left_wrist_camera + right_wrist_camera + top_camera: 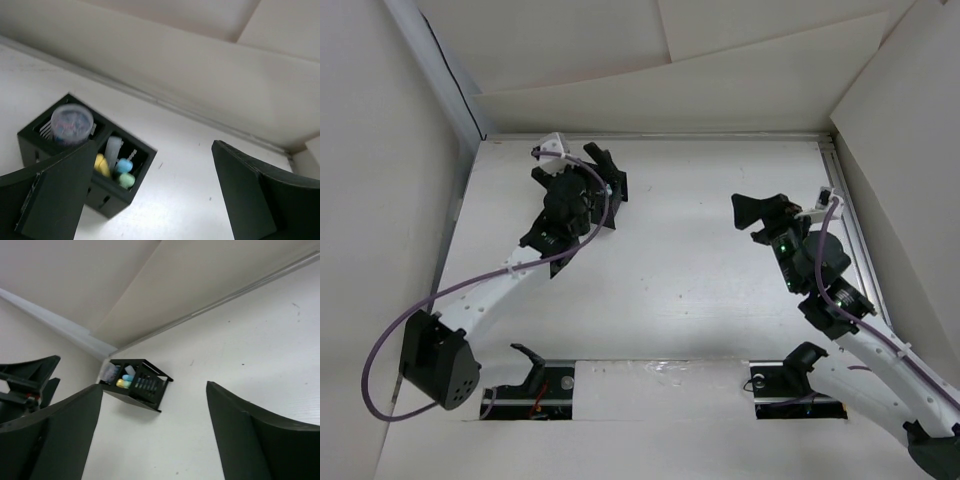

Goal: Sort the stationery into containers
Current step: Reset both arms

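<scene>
Left end effector [154, 150] and right end effector [155, 387] stand with fingers apart and empty, while the clear jar [72, 123] and coloured sticks [120, 167] sit in adjacent compartments of the black desk organizer [117, 197] on the surface [200, 165]; sorting appears complete, so the next move probably calls only for retraction.

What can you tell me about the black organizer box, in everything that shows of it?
The organizer box is black, plastic-looking, with open top, inner compartments and a slotted side. It stands upright on the white table, near the back wall. One compartment holds a clear round jar; the next holds a yellow stick, a light blue stick and a green stick.
</scene>
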{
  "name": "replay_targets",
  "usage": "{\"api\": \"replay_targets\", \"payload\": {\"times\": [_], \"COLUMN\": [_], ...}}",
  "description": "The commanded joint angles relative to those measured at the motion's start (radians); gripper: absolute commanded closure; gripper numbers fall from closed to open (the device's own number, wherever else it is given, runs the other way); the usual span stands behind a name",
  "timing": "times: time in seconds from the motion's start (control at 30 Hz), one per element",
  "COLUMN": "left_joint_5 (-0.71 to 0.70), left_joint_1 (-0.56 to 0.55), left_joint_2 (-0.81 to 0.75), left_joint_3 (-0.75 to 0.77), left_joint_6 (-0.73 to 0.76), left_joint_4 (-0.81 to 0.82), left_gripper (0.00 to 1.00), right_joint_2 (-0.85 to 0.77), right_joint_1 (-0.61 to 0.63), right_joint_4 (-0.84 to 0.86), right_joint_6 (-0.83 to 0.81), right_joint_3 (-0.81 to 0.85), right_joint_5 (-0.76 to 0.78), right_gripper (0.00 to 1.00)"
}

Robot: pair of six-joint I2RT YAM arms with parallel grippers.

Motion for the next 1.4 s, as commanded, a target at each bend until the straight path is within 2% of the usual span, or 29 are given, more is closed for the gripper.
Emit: {"api": "replay_targets", "payload": {"times": [0.0,0.03,0.23,0.43,0.53,0.67,0.87,1.13,1.27,1.37], "left_joint_5": [0.081,0.101,0.187,0.26,0.248,0.257,0.297,0.4,0.4,0.347], "left_joint_1": [0.001,0.001,-0.009,-0.009,-0.009,0.001,0.001,0.001,0.001,0.001], "left_joint_2": [-0.08,-0.101,-0.293,-0.448,-0.49,-0.528,-0.556,-0.602,-0.614,-0.623], "left_joint_3": [-0.105,-0.123,-0.189,-0.225,-0.246,-0.268,-0.335,-0.364,-0.354,-0.324], "left_joint_6": [-0.089,-0.089,-0.132,-0.164,-0.203,-0.222,-0.222,-0.204,-0.204,-0.204], "left_joint_4": [-0.124,-0.141,-0.276,-0.296,-0.296,-0.306,-0.234,-0.183,-0.201,-0.279], "left_gripper": [0.0,0.0,0.0,0.0,0.0,0.0,0.0,0.0,0.0,0.0], "right_joint_2": [0.041,0.061,0.075,0.066,0.078,0.101,0.164,0.121,0.112,0.123], "right_joint_1": [-0.005,-0.005,-0.005,-0.005,-0.005,-0.005,-0.005,-0.005,-0.005,-0.005], "right_joint_4": [0.038,0.038,0.038,0.038,0.038,0.038,0.058,-0.08,-0.17,-0.252], "right_joint_6": [-0.008,-0.008,-0.008,-0.017,-0.017,-0.017,-0.045,-0.024,-0.013,-0.001], "right_joint_3": [0.039,0.039,0.048,0.048,0.048,0.048,0.062,0.137,0.182,0.238], "right_joint_5": [0.014,0.014,0.005,0.014,0.014,0.014,0.003,0.012,0.012,0.002], "right_gripper": [0.07,0.0,0.0,0.0,0.0,0.0,0.01,0.01,0.01,0.01]}}
